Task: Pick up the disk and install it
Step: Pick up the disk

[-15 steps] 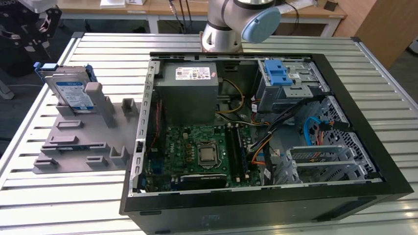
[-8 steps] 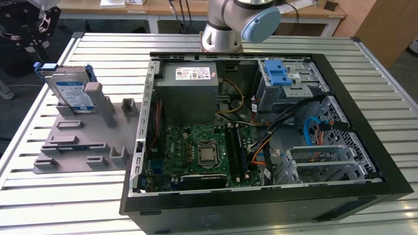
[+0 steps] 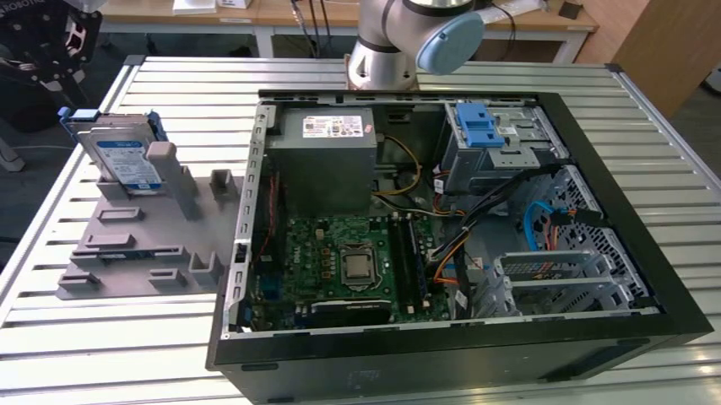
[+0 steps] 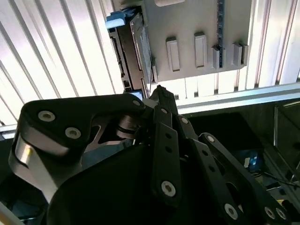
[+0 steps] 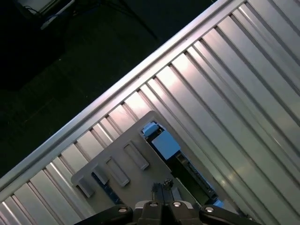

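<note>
The disk [image 3: 121,157] stands on edge in a grey fixture [image 3: 124,253] on the table, at the exterior view's left beside the open computer case [image 3: 631,253]. It is silver with a white-and-blue label and blue side rails. My gripper [image 3: 51,63] hangs above and behind it, apart from it. In the first wrist view the gripper [image 5: 161,186] is shut with nothing in it, and the disk [image 5: 161,140] lies beyond its tips. The second wrist view has the gripper [image 4: 159,93] short of the disk [image 4: 140,44], which is seen edge-on.
Inside the case, a drive cage [image 3: 512,148] with a blue latch [image 3: 479,126] sits at the far corner, on the exterior view's right. A grey power supply box [image 3: 327,156], the green motherboard [image 3: 338,261] and loose cables [image 3: 451,219] are also inside. The arm's base [image 3: 383,51] stands behind the case.
</note>
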Available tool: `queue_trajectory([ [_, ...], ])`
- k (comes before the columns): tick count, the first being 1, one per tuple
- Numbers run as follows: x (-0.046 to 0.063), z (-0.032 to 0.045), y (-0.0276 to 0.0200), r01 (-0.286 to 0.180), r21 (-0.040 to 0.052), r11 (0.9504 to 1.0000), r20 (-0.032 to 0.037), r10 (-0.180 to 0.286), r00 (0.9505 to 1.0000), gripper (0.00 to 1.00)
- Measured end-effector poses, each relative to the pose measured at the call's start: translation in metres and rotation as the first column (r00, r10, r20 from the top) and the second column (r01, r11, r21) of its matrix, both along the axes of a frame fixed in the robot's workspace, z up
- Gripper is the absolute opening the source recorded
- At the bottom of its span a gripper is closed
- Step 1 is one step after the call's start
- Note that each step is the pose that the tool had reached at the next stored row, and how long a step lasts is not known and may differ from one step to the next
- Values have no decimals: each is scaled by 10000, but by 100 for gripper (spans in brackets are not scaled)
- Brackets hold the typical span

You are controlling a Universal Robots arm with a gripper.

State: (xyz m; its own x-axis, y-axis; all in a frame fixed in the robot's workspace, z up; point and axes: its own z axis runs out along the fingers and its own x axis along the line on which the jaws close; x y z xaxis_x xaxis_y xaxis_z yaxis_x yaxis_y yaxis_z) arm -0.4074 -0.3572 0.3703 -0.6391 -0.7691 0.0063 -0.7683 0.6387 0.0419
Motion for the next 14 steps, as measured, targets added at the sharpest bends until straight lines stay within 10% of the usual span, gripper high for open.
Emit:
queue_trajectory([
  [10, 0, -8, 0, -1793, -1, 9838, 5, 1793, 9838, 11],
  [14, 0, -14, 0, -2198, -19, 9755, 110, 2198, 9755, 11],
])
